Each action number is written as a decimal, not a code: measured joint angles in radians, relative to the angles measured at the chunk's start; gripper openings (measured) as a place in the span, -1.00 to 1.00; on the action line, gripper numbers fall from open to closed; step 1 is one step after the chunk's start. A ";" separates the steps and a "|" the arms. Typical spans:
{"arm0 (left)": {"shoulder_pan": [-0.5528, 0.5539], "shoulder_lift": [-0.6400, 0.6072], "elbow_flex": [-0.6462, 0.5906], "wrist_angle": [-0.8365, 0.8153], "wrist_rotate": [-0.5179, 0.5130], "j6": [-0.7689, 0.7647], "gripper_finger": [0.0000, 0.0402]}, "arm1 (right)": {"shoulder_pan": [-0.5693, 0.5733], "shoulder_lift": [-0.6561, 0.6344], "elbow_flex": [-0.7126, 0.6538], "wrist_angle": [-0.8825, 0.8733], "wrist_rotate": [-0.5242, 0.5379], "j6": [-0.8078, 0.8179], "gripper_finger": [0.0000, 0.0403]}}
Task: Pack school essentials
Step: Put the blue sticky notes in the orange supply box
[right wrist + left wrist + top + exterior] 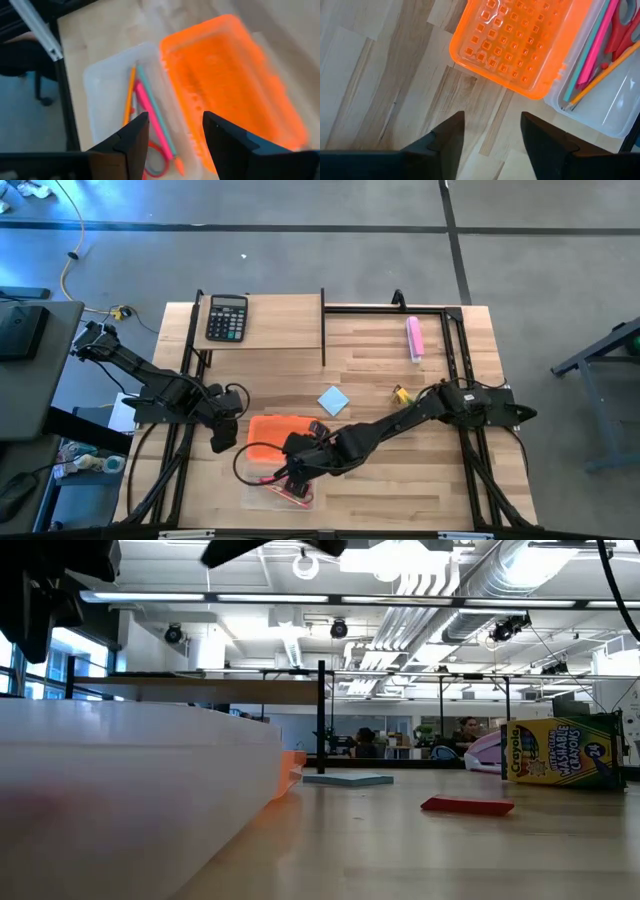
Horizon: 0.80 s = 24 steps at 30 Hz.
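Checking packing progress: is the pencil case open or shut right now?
Open. The orange lid lies flipped back flat on the table beside the clear tray, whose pencils and scissors lie exposed.

Lying on the table are one calculator (227, 318), one pink bar (414, 338), one blue notepad (334, 401), one crayon box (563, 751) and one red eraser (467, 805). One clear case (107, 87) with one orange lid (512, 42) is holding three pencils (150, 112) and one pair of scissors (623, 27).
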State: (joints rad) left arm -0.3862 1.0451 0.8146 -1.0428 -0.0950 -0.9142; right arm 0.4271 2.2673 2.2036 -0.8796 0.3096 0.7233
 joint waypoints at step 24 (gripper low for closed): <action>0.000 0.000 0.000 0.074 -0.186 0.117 0.49 | -0.006 -0.280 0.000 -0.285 0.366 -0.101 -0.12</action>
State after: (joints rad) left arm -0.3862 1.0451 0.8146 -0.9685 -0.2810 -0.7975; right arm 0.4215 1.9872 2.2036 -1.1643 0.6754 0.6224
